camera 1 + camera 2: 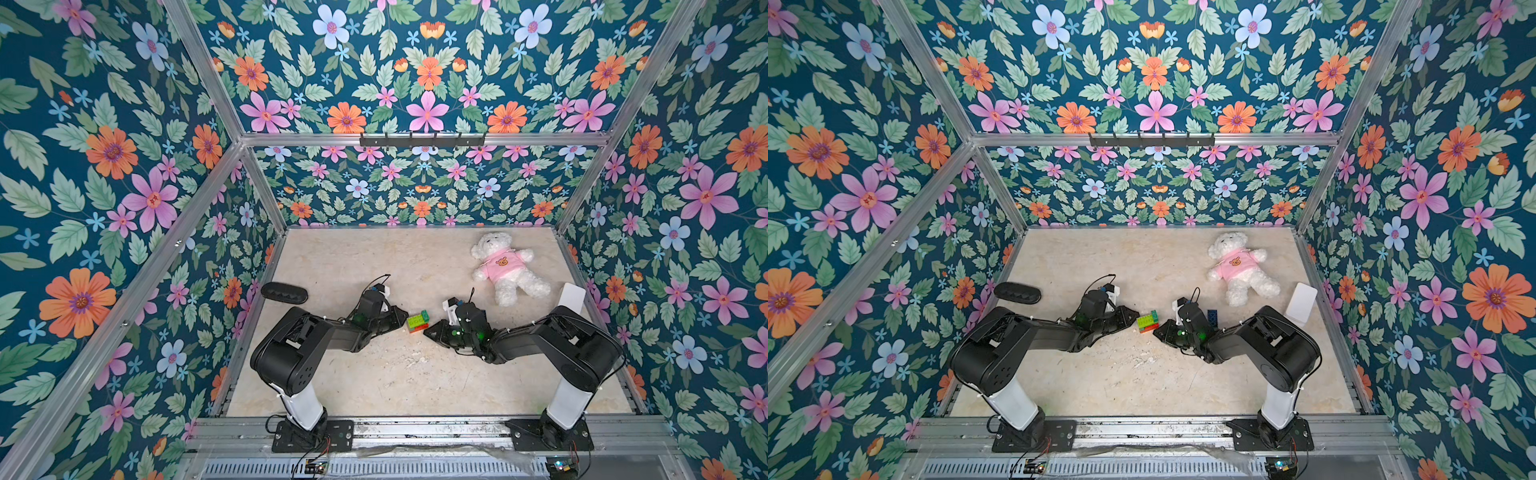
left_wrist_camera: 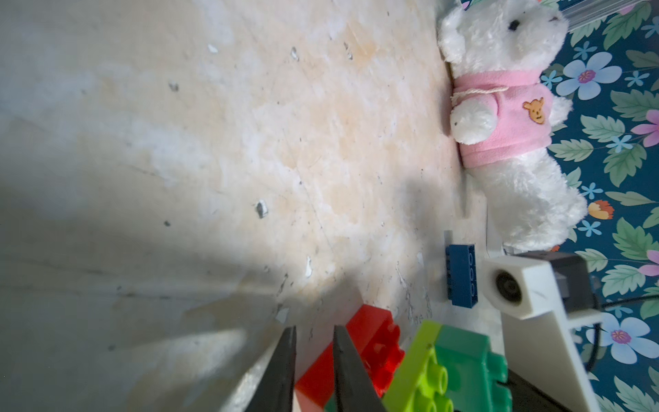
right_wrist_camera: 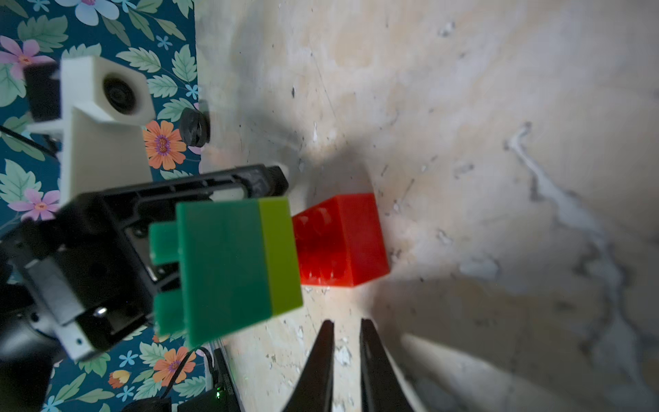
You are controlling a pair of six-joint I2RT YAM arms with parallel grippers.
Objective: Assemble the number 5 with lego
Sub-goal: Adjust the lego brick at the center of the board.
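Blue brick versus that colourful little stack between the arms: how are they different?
The blue brick is one loose piece in one colour; the stack is several bricks joined, red, lime and dark green. The blue brick lies flat beside the right arm, toward the teddy; the stack stands taller, midway between both arms. Both are studded plastic resting on the table.

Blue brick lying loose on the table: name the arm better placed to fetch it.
Right, probably. The long blue studded plastic brick lies close beside the right gripper; the red, lime and dark-green brick stack stands between it and the left gripper. Both grippers look empty.
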